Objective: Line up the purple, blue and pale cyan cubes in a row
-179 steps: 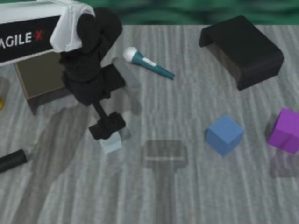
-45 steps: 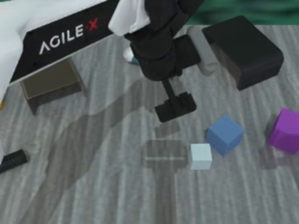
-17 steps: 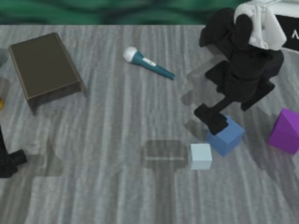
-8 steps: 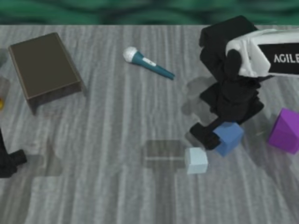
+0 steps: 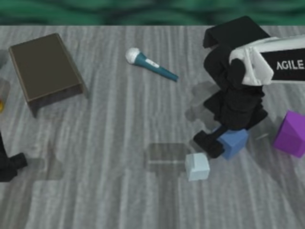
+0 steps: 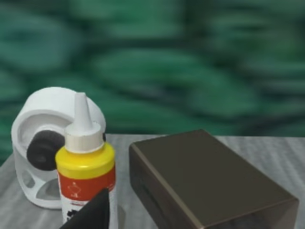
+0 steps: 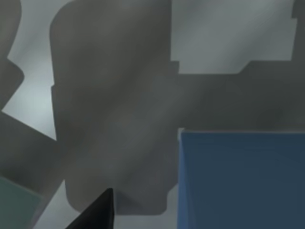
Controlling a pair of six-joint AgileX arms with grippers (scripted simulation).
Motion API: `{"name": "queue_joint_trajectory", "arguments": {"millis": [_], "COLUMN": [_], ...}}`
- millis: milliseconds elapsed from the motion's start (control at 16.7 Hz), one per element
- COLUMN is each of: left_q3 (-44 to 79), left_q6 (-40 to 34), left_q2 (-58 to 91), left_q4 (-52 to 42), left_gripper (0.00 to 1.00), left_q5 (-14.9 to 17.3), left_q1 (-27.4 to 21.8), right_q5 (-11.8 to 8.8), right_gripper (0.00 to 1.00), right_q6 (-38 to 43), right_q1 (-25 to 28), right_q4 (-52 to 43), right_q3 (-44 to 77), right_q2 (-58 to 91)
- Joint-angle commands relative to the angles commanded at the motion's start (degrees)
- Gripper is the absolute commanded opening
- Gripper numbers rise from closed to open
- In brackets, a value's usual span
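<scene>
From above, the right arm is reaching down over the middle-right of the surface (image 5: pixel 119 200), its right claw (image 5: pixel 209 142) sitting low against the left face of the blue cube (image 5: pixel 234 142). Whether its fingers are spread or pinching the cube I cannot tell; the arm is hiding them. The pale cyan cube (image 5: pixel 197 166) is lying just beside the claw, down-left of the blue one and twisted slightly off square. The purple cube (image 5: pixel 290 133) is resting well to the right, turned at an angle. The three are running roughly left to right, which I judge to be the row's axis. The right arm is plainly nearer all three. The left claw (image 5: pixel 12 164) is parked at the far left edge.

The left wrist is looking at a yellow bottle (image 6: pixel 86 179) and brown box (image 6: pixel 205 181).

The right wrist is showing the blue cube close up, right alongside a fingertip.
</scene>
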Motion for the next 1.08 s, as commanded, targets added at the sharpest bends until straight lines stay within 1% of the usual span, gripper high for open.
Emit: {"name": "queue_joint_trajectory", "arguments": {"millis": [660,720,1080], "left_q3": [0.0,0.0,0.0], "left_q6": [0.0,0.0,0.0], "left_q2": [0.0,0.0,0.0], "left_q4": [0.0,0.0,0.0], "left_gripper": [1.0,1.0,1.0], "left_q5": [0.0,0.0,0.0], "left_q1": [0.0,0.0,0.0], "right_q5": [0.0,0.0,0.0], "right_gripper": [0.02,0.0,0.0], "right_q6": [0.0,0.0,0.0], "right_q1": [0.0,0.0,0.0], "right_q4": [0.0,0.0,0.0], "right_q3": [0.0,0.0,0.0], "right_q2": [0.0,0.0,0.0]}}
